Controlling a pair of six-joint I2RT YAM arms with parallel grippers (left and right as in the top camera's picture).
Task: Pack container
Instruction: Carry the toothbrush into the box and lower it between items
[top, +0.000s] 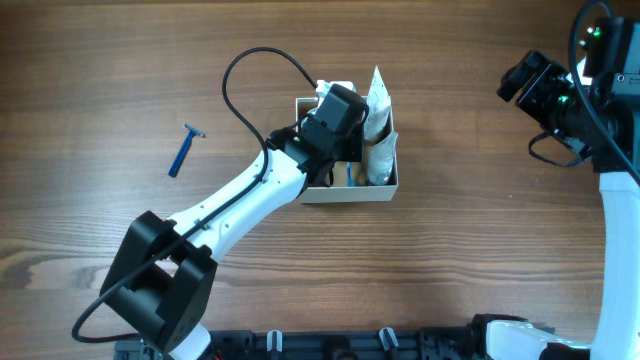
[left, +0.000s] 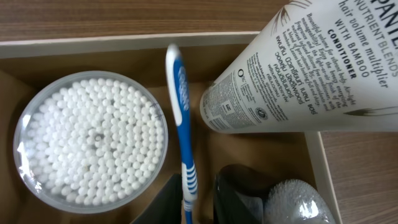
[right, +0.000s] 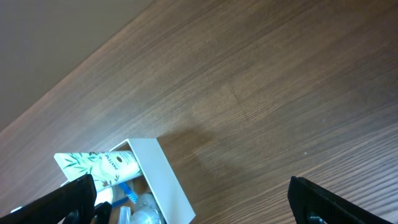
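The container (top: 350, 194), a small white-walled box with a brown inside, stands mid-table. It holds a round clear tub of cotton swabs (left: 90, 142), a white conditioner tube (left: 298, 68) leaning on its right wall, a clear bristly item (left: 292, 202) and a blue-and-white toothbrush (left: 181, 124). My left gripper (left: 198, 202) reaches down into the box. Its fingers are slightly apart, with the toothbrush handle between them and a gap on the right side. My right gripper (right: 199, 199) is wide open and empty, high above the table to the right (top: 530, 85). The box wall (right: 163, 180) shows below it.
A blue disposable razor (top: 185, 148) lies on the wood table left of the box. My left arm (top: 240, 205) stretches diagonally from the front left up to the box. A black cable (top: 245, 75) loops above it.
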